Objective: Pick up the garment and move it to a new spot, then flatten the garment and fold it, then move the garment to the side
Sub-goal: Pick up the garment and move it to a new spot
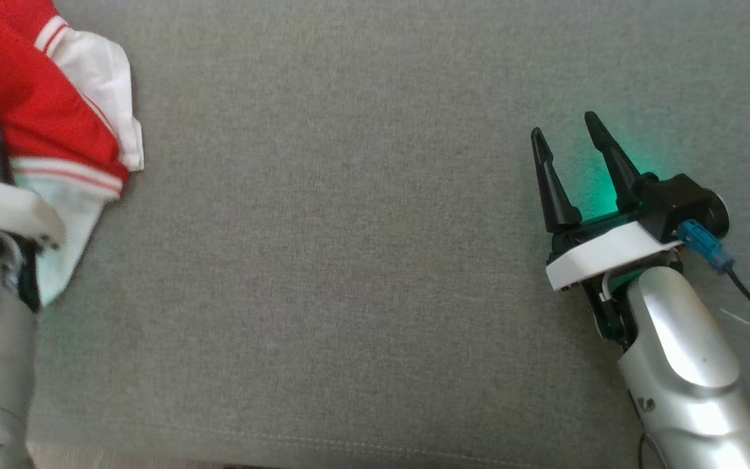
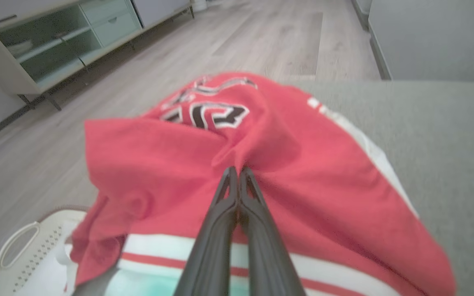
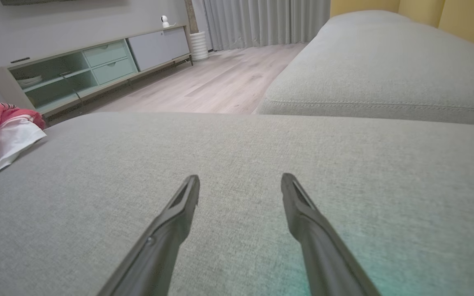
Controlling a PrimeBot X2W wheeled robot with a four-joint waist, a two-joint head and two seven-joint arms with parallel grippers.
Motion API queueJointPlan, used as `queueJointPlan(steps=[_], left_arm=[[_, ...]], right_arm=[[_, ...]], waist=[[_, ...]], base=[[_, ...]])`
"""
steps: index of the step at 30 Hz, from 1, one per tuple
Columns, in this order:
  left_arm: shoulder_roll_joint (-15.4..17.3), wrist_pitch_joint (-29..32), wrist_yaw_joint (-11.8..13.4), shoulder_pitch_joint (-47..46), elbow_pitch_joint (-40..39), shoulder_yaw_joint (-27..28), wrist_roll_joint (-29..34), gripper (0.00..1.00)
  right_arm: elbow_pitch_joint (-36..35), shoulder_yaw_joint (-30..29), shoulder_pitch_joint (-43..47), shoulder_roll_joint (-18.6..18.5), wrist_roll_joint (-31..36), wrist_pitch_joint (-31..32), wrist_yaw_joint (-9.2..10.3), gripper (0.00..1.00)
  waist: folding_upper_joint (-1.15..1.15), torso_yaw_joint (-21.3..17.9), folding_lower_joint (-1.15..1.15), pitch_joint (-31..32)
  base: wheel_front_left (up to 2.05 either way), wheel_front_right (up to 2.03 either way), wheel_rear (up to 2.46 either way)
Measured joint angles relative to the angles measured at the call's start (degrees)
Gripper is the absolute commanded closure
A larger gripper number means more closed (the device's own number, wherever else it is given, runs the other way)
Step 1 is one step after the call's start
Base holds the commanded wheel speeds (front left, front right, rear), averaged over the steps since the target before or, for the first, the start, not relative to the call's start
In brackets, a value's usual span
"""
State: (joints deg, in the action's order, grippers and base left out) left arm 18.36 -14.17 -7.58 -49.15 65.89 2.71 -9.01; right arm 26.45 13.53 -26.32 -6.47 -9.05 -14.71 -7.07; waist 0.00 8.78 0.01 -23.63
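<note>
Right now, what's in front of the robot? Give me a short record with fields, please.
surface: grey cushion
garment: red jersey with white trim, crumpled at the cushion's left edge
left jaws: shut, pinching a fold of the jersey
right jaws: open over bare cushion, apart from the jersey
nearby: white basket beside the cushion
task stage: jersey not yet flattened or folded

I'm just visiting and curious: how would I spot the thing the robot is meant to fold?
Start at the wide grey cushion. At its left edge lies a crumpled garment, the left gripper shut on a fold. It alone is bright red, with white trim and black-and-white lettering.
</note>
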Motion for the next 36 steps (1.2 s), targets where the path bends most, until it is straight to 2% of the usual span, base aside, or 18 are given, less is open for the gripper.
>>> queueJointPlan(steps=[6, 13, 18, 26, 31, 32, 33, 34, 36], left_arm=[[2.18, -0.20, 0.00, -1.60, -16.21, -1.51, 1.34, 1.00], [2.13, -0.55, -0.01, -0.81, -30.15, -10.54, 0.10, 1.00], [0.65, -0.56, 0.00, -0.59, -35.46, -15.94, -2.61, 1.00], [-9.32, -0.59, 0.00, 1.30, -40.65, -26.94, -8.80, 1.00], [-15.07, -0.59, -0.01, 2.36, -40.35, -30.83, -10.78, 1.00], [-15.69, -0.60, -0.01, 3.08, -39.65, -31.10, -10.78, 0.85], [-16.00, -0.60, 0.00, 4.02, -38.49, -31.37, -10.83, 0.54], [-16.13, -0.60, 0.04, 5.28, -37.31, -31.39, -11.27, 0.00], [-16.14, -0.60, 0.58, 8.15, -35.32, -31.39, -11.28, 0.00]], right_arm=[[0.10, -0.85, 1.90, 0.80, -0.70, 0.00, 0.00, 0.00], [0.54, -0.25, 5.99, 2.37, -2.32, 0.01, 0.00, 0.00], [0.45, 0.77, 6.05, 2.48, -3.08, 0.01, 0.01, 0.00], [-0.31, 2.37, 6.76, 2.70, -4.12, 0.01, 0.00, 0.00], [-0.44, 2.97, 7.16, 2.76, -5.02, 0.01, 0.00, 0.00], [-0.45, 3.01, 7.16, 2.77, -5.24, 0.01, 0.00, 0.00], [-0.46, 3.02, 7.16, 2.77, -5.32, 0.01, 0.01, 0.00], [-0.49, 3.01, 7.17, 2.77, -5.48, 0.01, 0.00, 0.00], [-0.64, 2.85, 7.18, 2.77, -5.59, 0.01, 0.01, 0.00]], waist=[[0.00, -0.57, -0.01, 4.59], [0.00, -2.99, -0.02, 10.76], [0.00, -6.71, -0.02, 12.93], [0.00, -16.06, -0.01, 15.40], [0.00, -21.44, -0.01, 15.79], [0.00, -22.28, -0.01, 15.80], [0.00, -23.01, -0.01, 15.77], [0.00, -23.61, -0.01, 15.74], [0.00, -24.23, -0.01, 15.55]], base=[[0.00, 0.00, 0.00], [0.00, 0.00, 0.00], [0.00, 0.00, 0.00], [0.00, 0.00, 0.00], [0.00, 0.00, 0.00], [0.00, 0.00, 0.00], [0.00, 0.00, 0.00], [0.00, 0.00, 0.00], [0.00, 0.00, 0.00]])
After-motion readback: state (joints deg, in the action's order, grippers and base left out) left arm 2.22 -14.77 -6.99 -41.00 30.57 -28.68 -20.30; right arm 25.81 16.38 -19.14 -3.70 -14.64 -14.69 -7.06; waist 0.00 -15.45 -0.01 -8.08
